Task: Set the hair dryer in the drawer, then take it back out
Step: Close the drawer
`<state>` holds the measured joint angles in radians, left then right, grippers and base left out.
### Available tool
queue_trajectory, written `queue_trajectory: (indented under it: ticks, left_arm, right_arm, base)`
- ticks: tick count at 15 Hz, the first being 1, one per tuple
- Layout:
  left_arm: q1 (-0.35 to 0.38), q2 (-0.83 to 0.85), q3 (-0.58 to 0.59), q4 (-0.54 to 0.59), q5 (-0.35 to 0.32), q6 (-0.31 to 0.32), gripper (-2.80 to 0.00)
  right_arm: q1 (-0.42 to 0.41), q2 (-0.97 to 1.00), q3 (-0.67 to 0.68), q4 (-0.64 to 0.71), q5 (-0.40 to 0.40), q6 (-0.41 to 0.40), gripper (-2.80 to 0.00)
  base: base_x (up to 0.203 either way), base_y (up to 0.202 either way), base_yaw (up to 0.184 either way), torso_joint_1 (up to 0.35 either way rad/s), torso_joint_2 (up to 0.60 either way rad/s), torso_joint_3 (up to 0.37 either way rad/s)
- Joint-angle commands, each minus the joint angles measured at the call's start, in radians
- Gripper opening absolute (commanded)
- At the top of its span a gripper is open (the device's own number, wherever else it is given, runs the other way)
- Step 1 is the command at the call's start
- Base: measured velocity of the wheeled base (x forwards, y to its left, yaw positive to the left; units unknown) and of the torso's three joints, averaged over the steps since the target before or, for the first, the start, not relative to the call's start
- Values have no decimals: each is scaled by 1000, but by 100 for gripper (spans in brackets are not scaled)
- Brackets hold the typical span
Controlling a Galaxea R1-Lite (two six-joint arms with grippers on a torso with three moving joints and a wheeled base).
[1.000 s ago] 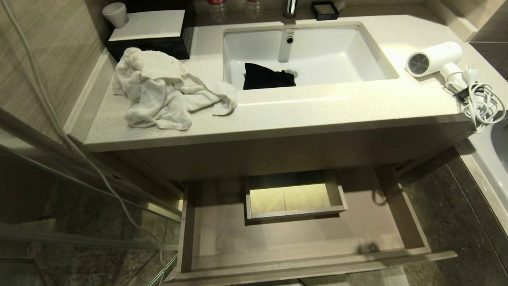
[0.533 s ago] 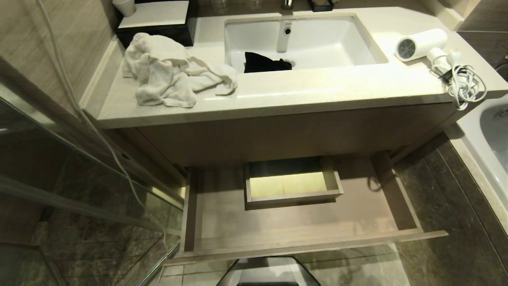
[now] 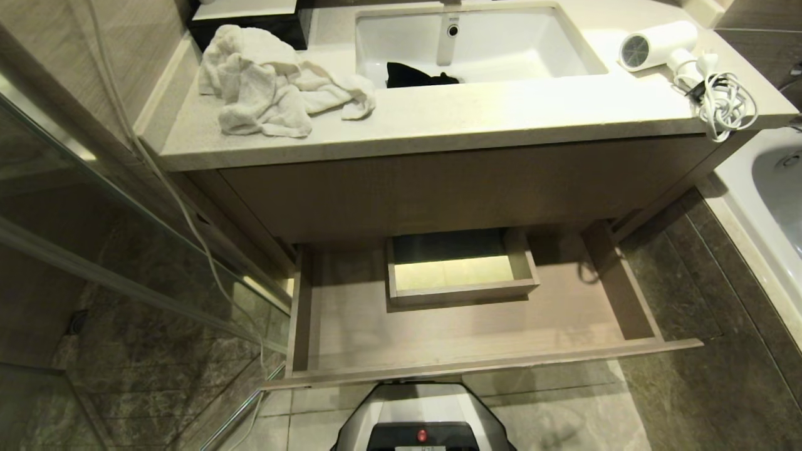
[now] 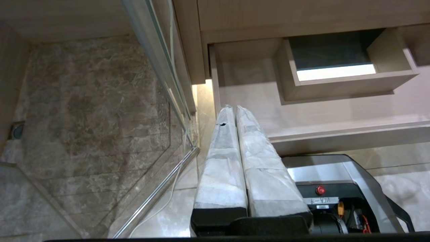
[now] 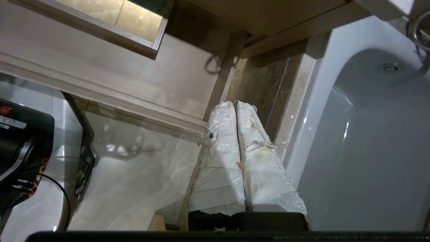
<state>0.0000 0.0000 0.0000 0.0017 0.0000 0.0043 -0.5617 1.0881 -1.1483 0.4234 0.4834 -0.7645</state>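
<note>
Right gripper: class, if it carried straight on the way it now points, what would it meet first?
Probably the drawer, at its right front corner: the shut right gripper points there. Depth is unclear, so it might slip past onto the floor tiles beside the bathtub.

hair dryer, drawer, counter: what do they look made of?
Hair dryer: smooth white plastic, slight sheen, dark mesh grille at one end. Drawer: beige wood-grain board, matte, likely laminate; the fine straight grain lines suggest it. Counter: pale speckled stone or composite, softly glossy, reflecting light near the sink.
</note>
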Motion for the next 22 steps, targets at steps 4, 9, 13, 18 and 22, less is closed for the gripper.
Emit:
queue_trajectory:
  ticks: [4,9,13,18,22]
  left_arm:
    - [0,0,1,0,0,0,-280]
    - [0,0,2,0,0,0,-280]
    - [0,0,2,0,0,0,-280]
    - [0,0,2,0,0,0,-280]
    - [0,0,2,0,0,0,-280]
  right_arm:
    - [0,-4,21,-3,3,-3,-280]
    - [0,-10,35,-5,3,-1,-280]
    - [-3,-14,41,-7,3,-1,-280]
    - [-11,-27,55,-21,3,-1,-280]
    - [-14,-40,59,-14,1,1,-280]
  base:
    - [0,0,0,-204,341,131]
    - [0,0,0,-240,396,149]
    - [0,0,0,-342,540,191]
    - [0,0,0,-353,506,152]
    - [0,0,0,-120,386,245]
